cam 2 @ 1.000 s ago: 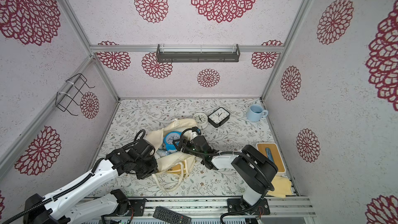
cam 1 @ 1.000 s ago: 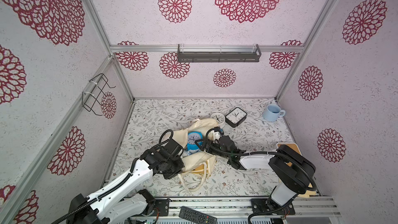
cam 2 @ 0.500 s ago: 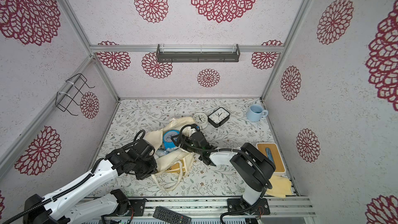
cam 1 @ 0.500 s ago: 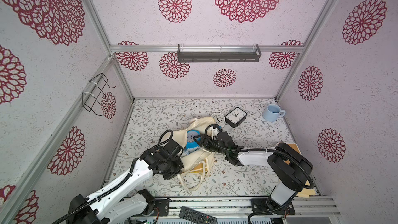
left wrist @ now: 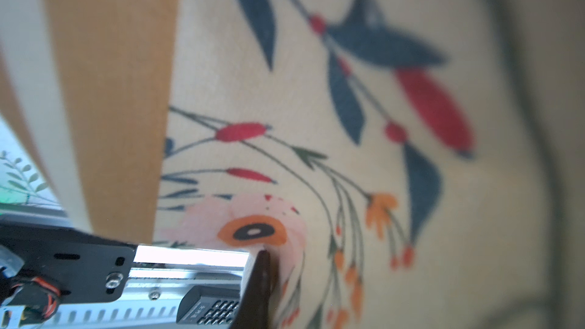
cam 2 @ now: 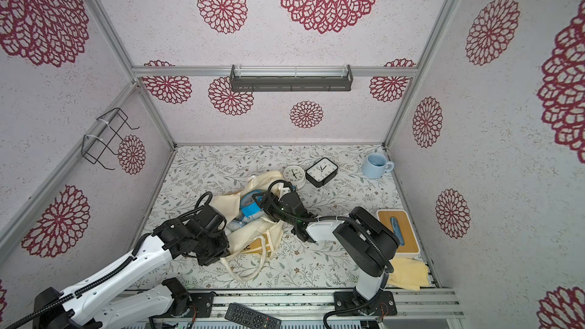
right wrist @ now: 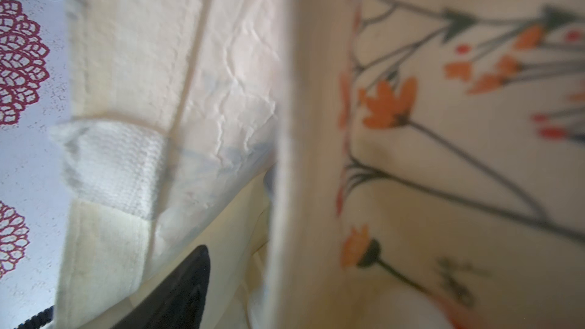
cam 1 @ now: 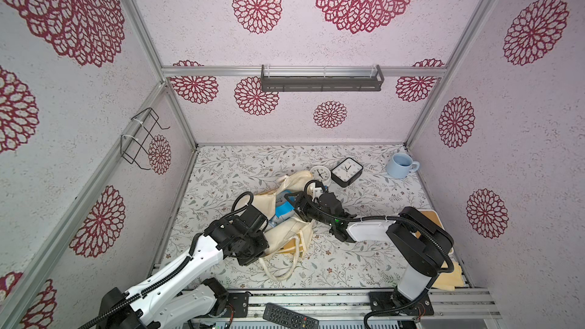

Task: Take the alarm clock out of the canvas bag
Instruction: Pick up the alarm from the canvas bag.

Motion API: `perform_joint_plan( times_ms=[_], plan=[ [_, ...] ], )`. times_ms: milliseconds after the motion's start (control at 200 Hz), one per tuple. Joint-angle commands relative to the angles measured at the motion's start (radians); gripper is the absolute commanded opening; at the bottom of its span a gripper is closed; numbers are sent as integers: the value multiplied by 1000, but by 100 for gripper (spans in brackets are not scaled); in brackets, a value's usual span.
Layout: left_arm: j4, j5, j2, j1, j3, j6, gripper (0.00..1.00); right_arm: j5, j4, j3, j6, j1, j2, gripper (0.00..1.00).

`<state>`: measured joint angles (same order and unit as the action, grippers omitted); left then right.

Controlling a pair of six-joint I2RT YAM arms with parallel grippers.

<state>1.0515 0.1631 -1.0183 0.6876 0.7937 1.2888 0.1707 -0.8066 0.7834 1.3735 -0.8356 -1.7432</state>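
The cream canvas bag (cam 1: 294, 232) (cam 2: 253, 235) lies slumped mid-table, its mouth toward the back. A blue alarm clock (cam 1: 282, 209) (cam 2: 248, 207) shows inside that mouth, partly covered by fabric. My right gripper (cam 1: 292, 205) (cam 2: 261, 205) reaches into the mouth, jaws apart over the clock; whether they touch it I cannot tell. In the right wrist view one dark finger (right wrist: 177, 292) shows against plain bag cloth (right wrist: 443, 185); the other is hidden. My left gripper (cam 1: 253, 256) (cam 2: 210, 256) is shut on the bag's near edge, and its finger (left wrist: 259, 280) presses into the fabric (left wrist: 316, 90).
A white round clock (cam 1: 320, 175) and a black square clock (cam 1: 347, 171) stand just behind the bag. A blue mug (cam 1: 400, 165) sits back right. A wooden board (cam 2: 397, 231) and yellow cloth (cam 2: 406, 273) lie right; a remote (cam 1: 291, 316) lies on the front rail.
My right gripper has risen a little toward the back, still in the bag's mouth and over the blue clock. The left arm and its hold on the bag have not moved.
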Motion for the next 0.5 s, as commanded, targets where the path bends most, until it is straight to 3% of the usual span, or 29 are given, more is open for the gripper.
perform_joint_plan(
  times_ms=[0,210,495],
  plan=[
    [39,-9,14,4,-2,17,4,4,204,10,32,-4,-27,75],
    [41,-13,18,4,1,17,4,5,439,80,-31,-5,-32,66],
    [78,-63,16,5,62,-14,5,-22,543,139,-134,-5,0,47]
  ],
)
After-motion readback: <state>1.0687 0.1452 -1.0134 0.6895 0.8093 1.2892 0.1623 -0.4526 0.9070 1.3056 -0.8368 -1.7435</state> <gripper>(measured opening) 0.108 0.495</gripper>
